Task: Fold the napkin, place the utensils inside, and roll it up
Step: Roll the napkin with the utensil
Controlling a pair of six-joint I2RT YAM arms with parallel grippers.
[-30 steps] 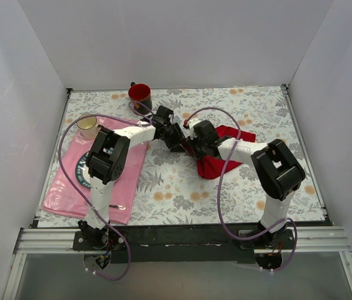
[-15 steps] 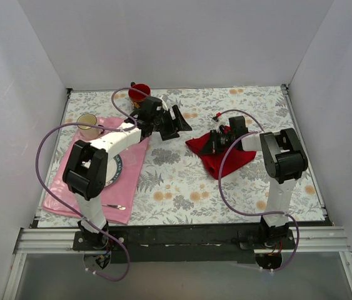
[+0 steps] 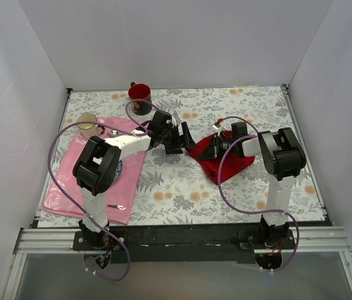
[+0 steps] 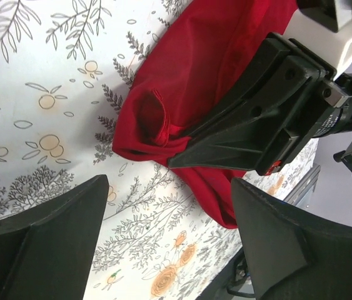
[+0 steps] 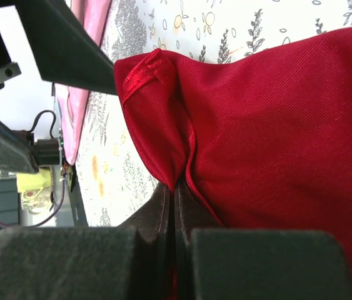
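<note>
The red napkin lies crumpled right of centre on the floral table; it also shows in the left wrist view and the right wrist view. My right gripper is shut on a fold near the napkin's left corner. My left gripper is open and empty, just left of that corner, with its jaws wide apart over the table. The right gripper's black fingers show in the left wrist view. No gold utensils are in view.
A pink placemat lies at the left with a plate partly under my left arm and a silver utensil near its front edge. A red cup and a pale cup stand at the back left.
My left gripper drew back toward the red cup, then came forward again to the napkin's left corner. My right gripper stayed shut on the napkin, which shifted slightly.
</note>
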